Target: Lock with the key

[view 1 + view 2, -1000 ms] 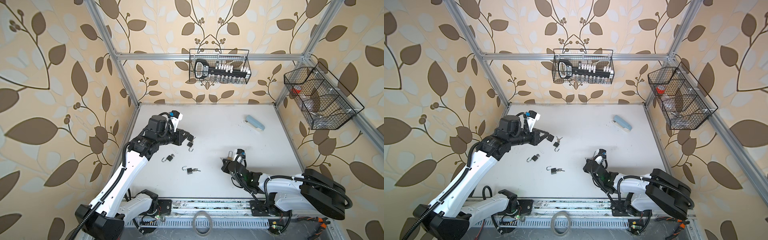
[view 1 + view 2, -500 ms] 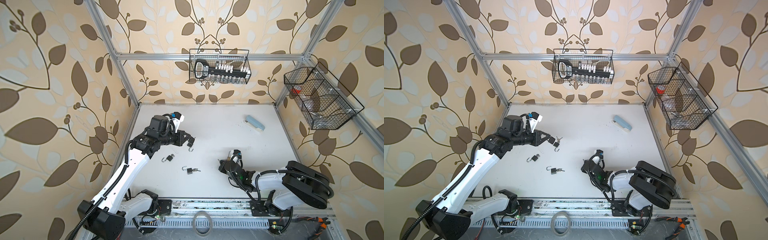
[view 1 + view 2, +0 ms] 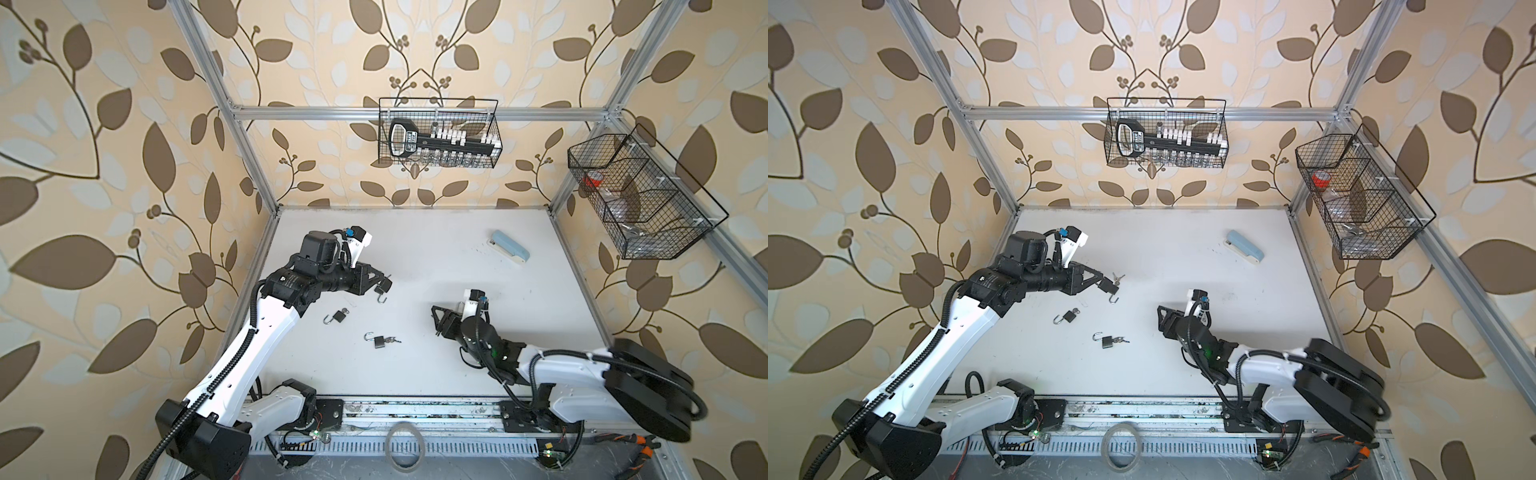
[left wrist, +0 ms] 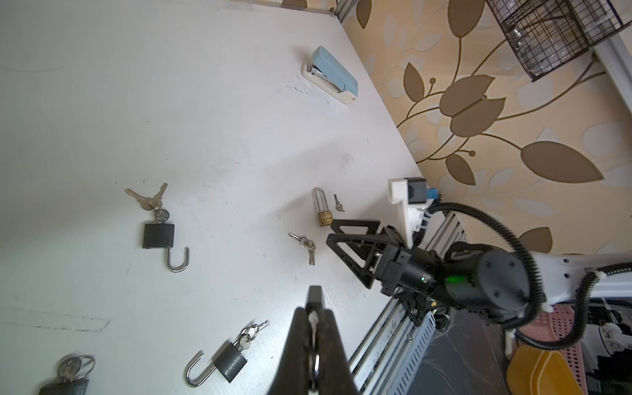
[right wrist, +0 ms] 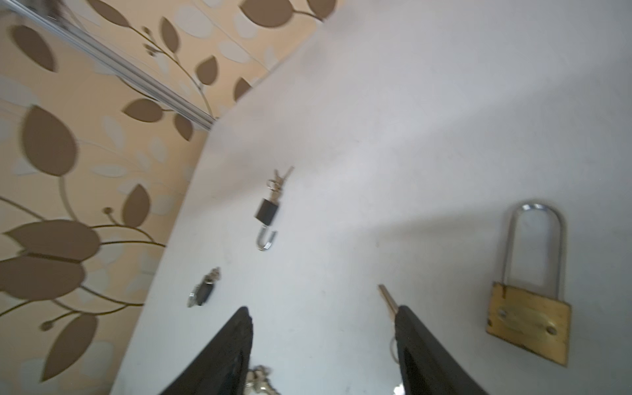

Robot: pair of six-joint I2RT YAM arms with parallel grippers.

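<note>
The right gripper (image 5: pixel 323 309) is poised low over the bench (image 4: pixel 222 119) with its fingers spread, the brass padlock (image 5: pixel 528 328) lying flat just beside it, a small key (image 4: pixel 338 204) next to that padlock and a key bunch (image 4: pixel 305 242) near; the left gripper (image 4: pixel 314 307) is seen pressed shut above the open black padlocks (image 4: pixel 159 236). A key is best pinched by its flat head, the blade left free and lined up with the keyhole before any turn is made.

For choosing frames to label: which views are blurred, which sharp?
Right wrist view: motion blur smears the wallpaper and a black padlock; the brass padlock is clearer. Left wrist view: sharp, except its own jaws near the lens. Both top views: sharp, evenly lit.
</note>
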